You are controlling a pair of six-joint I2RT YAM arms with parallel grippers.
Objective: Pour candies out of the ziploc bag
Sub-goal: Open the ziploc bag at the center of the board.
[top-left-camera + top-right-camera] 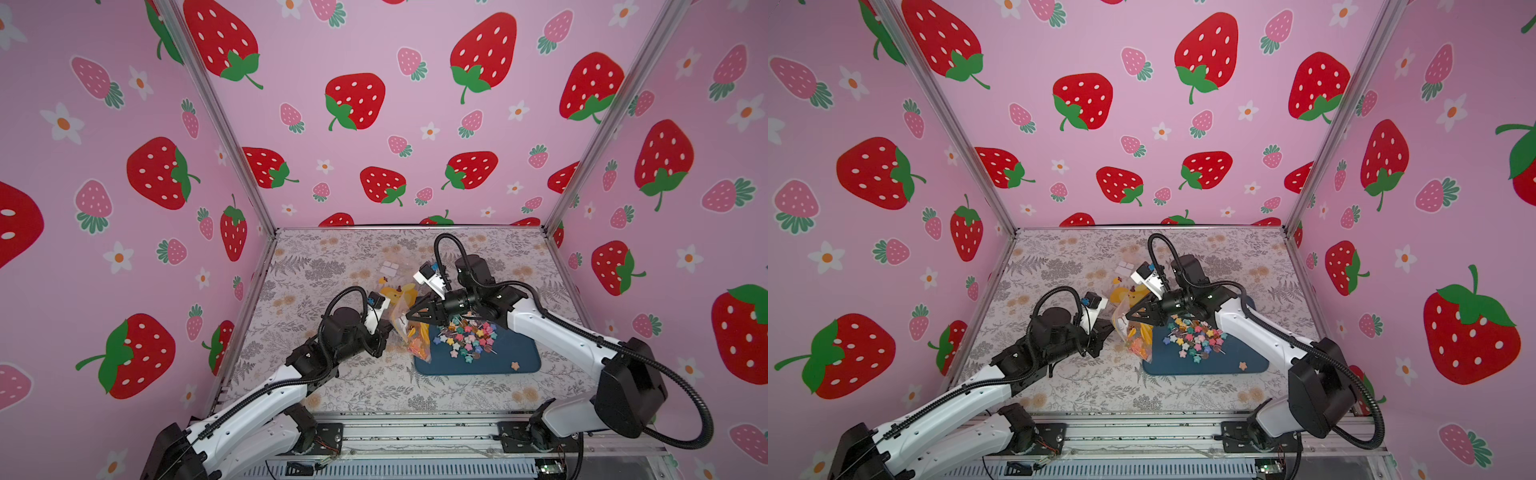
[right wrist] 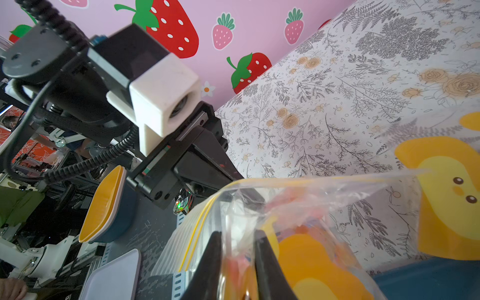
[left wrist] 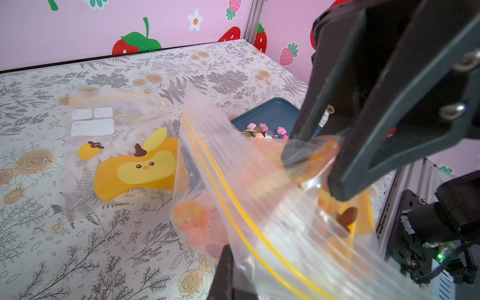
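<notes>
The clear ziploc bag point(image 1: 405, 328) with yellow zip lines hangs between both grippers over the left edge of a dark blue tray point(image 1: 523, 357). My left gripper point(image 1: 390, 328) is shut on the bag's zip edge point(image 3: 259, 223); only one of its fingers point(image 3: 224, 270) shows under the plastic. My right gripper point(image 1: 410, 315) is open at the bag's other end point(image 2: 298, 207), its jaws apart around plastic with orange candy inside. Orange-pink lollipops point(image 3: 192, 215) remain in the bag. Many coloured star candies point(image 1: 465, 336) lie heaped on the tray in both top views point(image 1: 1192, 336).
A second, flat ziploc bag point(image 3: 117, 145) with a yellow cartoon print lies on the floral table behind the grippers point(image 1: 397, 289). One stray star candy point(image 1: 515, 365) sits near the tray's front right. Pink strawberry walls enclose three sides.
</notes>
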